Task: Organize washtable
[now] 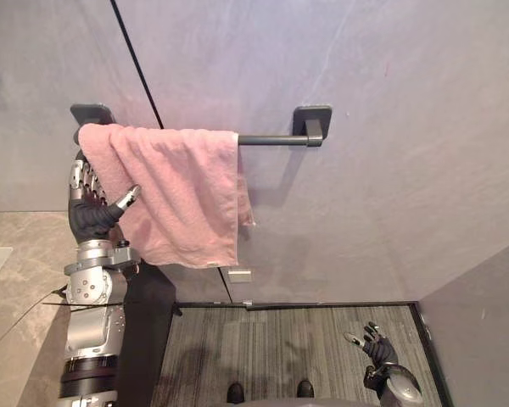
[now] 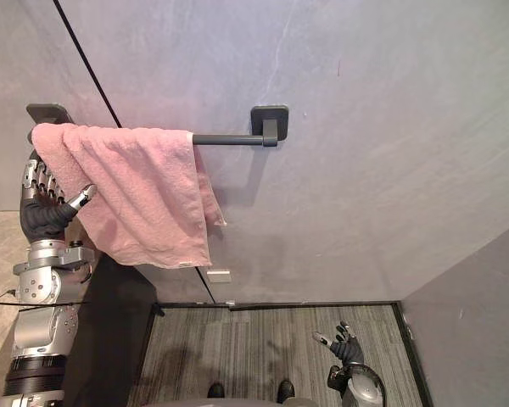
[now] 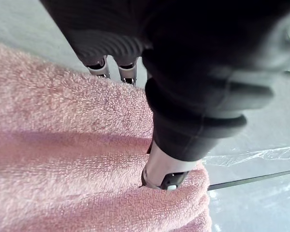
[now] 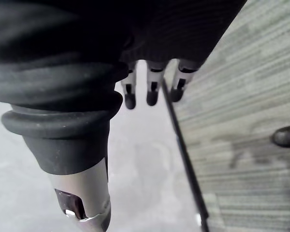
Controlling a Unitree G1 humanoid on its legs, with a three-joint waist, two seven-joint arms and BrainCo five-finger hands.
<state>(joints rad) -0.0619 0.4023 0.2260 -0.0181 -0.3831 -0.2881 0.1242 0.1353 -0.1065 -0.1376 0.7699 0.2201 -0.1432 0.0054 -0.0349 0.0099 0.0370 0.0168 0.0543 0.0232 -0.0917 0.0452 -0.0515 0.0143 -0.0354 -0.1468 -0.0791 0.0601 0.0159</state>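
Towel (image 1: 174, 191) is blanketing the 9 o'clock half of the towel bar (image 1: 271, 140) and hanging down the wall (image 1: 390, 186), blocking any reach there. Bare bar is running toward 3 o'clock up to the right bracket (image 1: 312, 120), with open air in front. Left hand (image 1: 92, 208) is crowding the towel's 9 o'clock edge, countertop (image 1: 17, 271) lying at its 8 o'clock. Right hand (image 1: 377, 348) is hanging loose-fingered at 5 o'clock over the floor (image 1: 280, 339), side wall (image 1: 483, 322) boxing it in at 3 o'clock.
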